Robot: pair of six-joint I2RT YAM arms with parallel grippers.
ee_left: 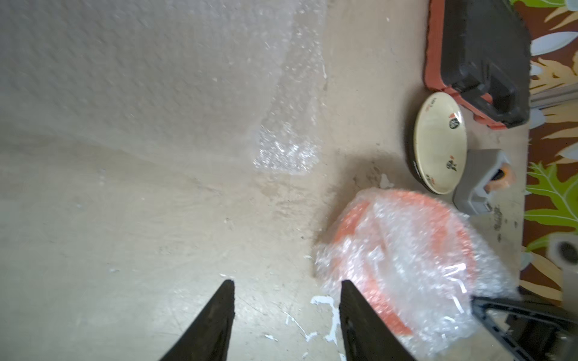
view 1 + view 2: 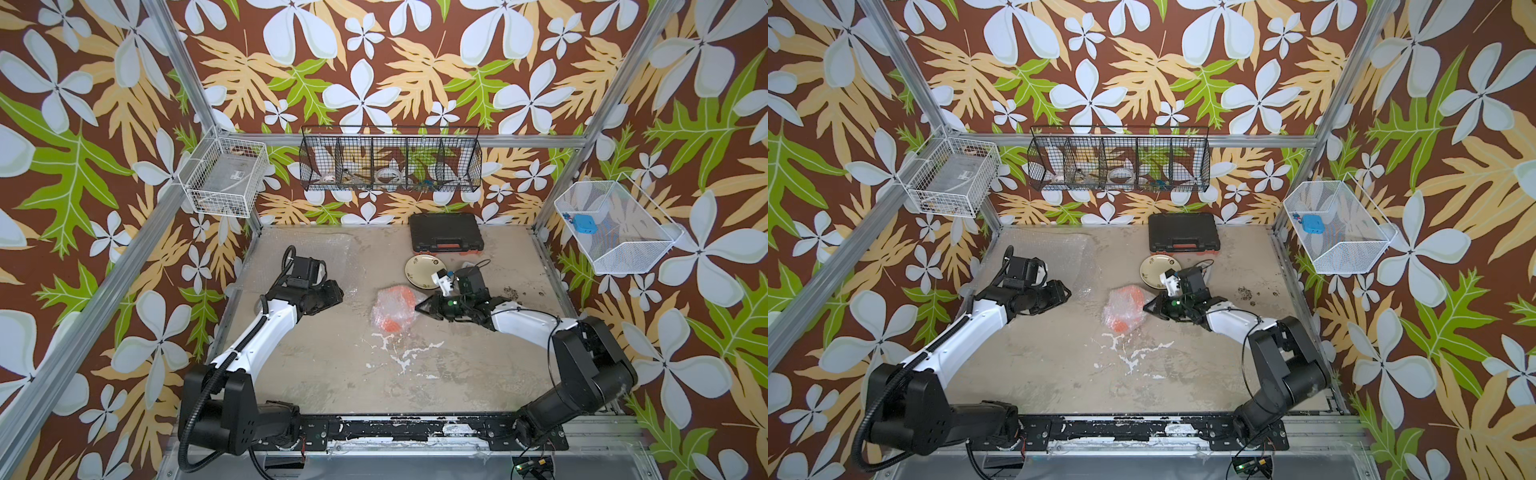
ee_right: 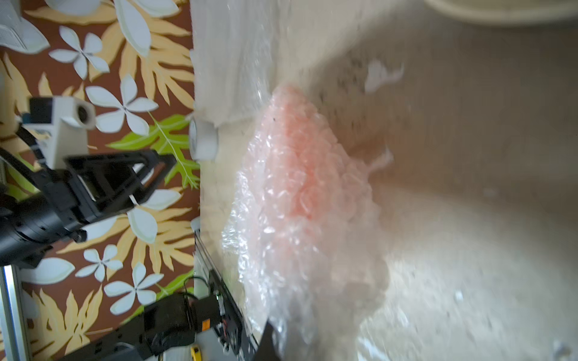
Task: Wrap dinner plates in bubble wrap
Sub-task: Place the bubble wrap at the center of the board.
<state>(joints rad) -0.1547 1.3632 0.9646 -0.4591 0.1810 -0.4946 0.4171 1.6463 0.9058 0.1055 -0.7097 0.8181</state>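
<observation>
Nearest the lens, the left gripper (image 1: 286, 283) stands open and empty, clear of the bundle. The orange plate (image 2: 390, 325) is held up off the table (image 2: 316, 365), swaddled in bubble wrap (image 2: 390, 305). The right gripper (image 2: 418, 308) is closed at the wrap's edge, to carry the plate by it, though I cannot see film pinched. Just beyond, the cream plate (image 2: 424, 270) waits bare.

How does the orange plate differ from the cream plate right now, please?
The orange plate is covered in bubble wrap; the cream plate is bare. The orange plate is plain, the cream plate bears small dark marks. The orange plate is central, the cream plate farther back by the black case. Both are round.
</observation>
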